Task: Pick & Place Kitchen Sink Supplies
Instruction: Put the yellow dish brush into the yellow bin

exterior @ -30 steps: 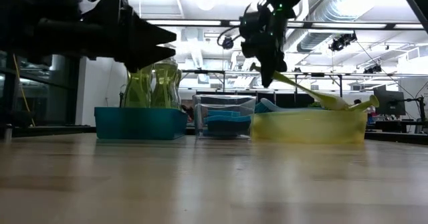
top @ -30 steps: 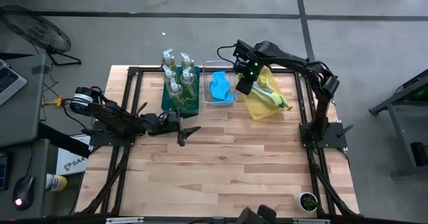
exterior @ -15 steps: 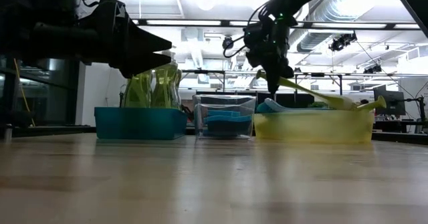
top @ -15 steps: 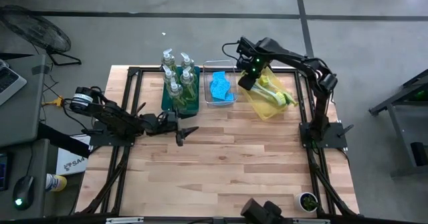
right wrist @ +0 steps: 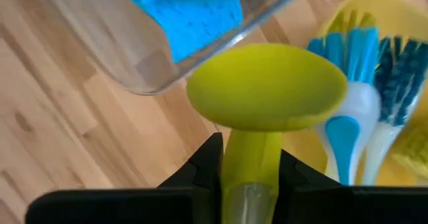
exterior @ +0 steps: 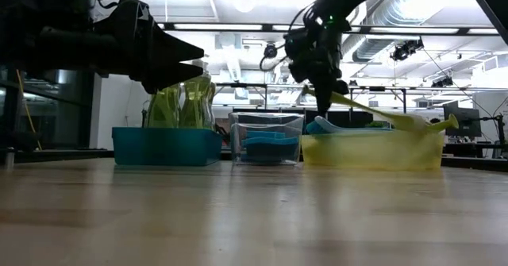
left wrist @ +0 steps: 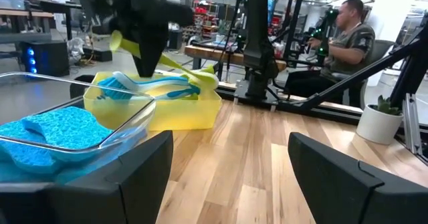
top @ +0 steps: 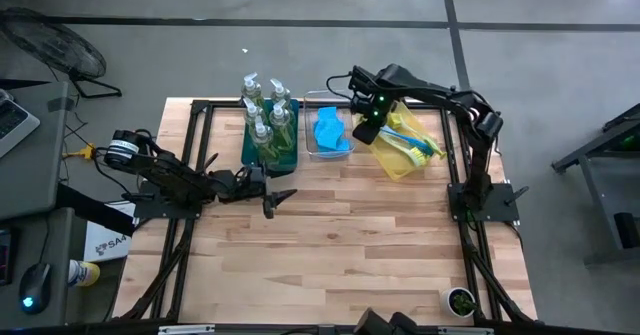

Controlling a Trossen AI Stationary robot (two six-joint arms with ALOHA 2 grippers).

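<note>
A yellow-green dish brush (exterior: 365, 109) slants down from my right gripper (top: 368, 127), which is shut on it above the left corner of the yellow bin (top: 392, 167). Blue brushes (top: 412, 145) lie in that bin. Blue sponges (top: 329, 131) fill the clear bin (top: 325, 97). Soap pump bottles (top: 268, 110) stand in the teal bin (top: 270, 157). My left gripper (top: 276, 197) hovers open and level in front of the teal bin, pointing toward the table's right, with nothing between its fingers. My right gripper pinches the brush's handle (right wrist: 249, 158) between its two fingers, close to the rounded free end (right wrist: 267, 87), which sticks out past them. The fingers come from above, pointing steeply down, across the handle. The brush slants, its head end (exterior: 403, 121) low over the yellow bin; whether it rests there, I cannot tell.
The three bins stand in a row along the table's far edge. Bare wood (top: 340, 235) spreads across the middle and near part. Black frame rails (top: 190, 175) run along the sides. A small potted plant (top: 460, 300) stands at the near right corner. A person (left wrist: 344, 37) sits beyond the table.
My right gripper has sunk a little toward the yellow bin with the brush and rolled slightly, so the brush's head end now sits lower over the bin.
</note>
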